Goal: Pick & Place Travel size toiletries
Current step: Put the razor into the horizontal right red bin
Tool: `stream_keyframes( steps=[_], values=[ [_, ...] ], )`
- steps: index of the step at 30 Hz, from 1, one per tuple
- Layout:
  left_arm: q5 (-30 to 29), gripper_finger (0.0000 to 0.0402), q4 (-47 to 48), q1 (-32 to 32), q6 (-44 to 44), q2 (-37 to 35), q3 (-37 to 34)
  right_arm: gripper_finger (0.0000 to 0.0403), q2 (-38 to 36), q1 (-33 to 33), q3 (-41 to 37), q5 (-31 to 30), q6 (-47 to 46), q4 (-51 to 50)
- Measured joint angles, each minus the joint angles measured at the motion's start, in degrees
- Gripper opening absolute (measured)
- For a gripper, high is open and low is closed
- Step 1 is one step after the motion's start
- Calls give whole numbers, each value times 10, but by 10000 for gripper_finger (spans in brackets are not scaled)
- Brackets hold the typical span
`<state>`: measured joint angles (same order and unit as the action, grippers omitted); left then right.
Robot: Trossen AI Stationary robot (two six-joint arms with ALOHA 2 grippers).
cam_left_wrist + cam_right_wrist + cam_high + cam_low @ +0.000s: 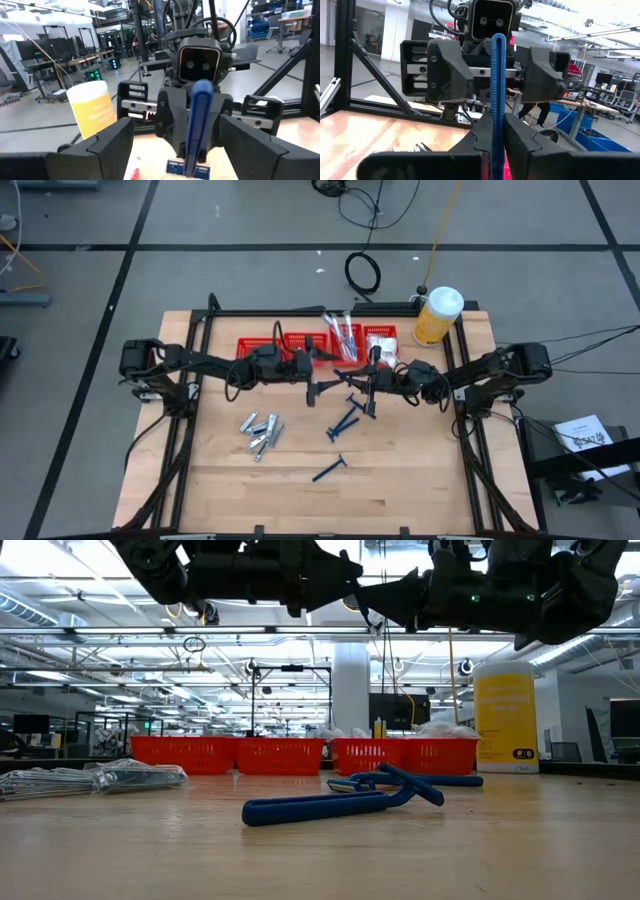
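Above the middle of the table my two grippers face each other. My right gripper [496, 122] is shut on a blue razor [196, 125]. My left gripper [325, 377] is open; its fingers [451, 70] stand on either side of the razor without touching it. Several more blue razors [343, 420] [328, 470] lie flat on the table. Several short silvery tubes [260, 432] lie in a small heap to their left. My right gripper pinches the razor's handle [497, 112] between its two fingers [481, 140], coming roughly level from the table's right side. The razor stands about upright across the fingers, its head [187, 168] below them and the handle's free end [498, 42] up. It is lifted clear of the table.
A row of red mesh baskets [300, 345] stands along the far edge, some with packets in them. A big yellow white-capped bottle [437, 315] stands at the far right corner. Bare wood [400, 480] lies toward the near edge.
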<state>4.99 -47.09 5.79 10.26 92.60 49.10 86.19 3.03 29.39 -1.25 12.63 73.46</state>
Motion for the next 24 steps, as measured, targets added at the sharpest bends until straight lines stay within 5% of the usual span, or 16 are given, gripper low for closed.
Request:
stream_keyframes(
  steps=[7,18,24],
  values=[
    [0,251,-8,2,4,0,0,17,0,0,0,0,0,-4],
    [33,20,-8,2,11,0,0,17,0,0,0,-3,0,-8],
    [-19,24,7,1,15,-1,0,74,-1,0,1,-35,-51,-35]
  ],
)
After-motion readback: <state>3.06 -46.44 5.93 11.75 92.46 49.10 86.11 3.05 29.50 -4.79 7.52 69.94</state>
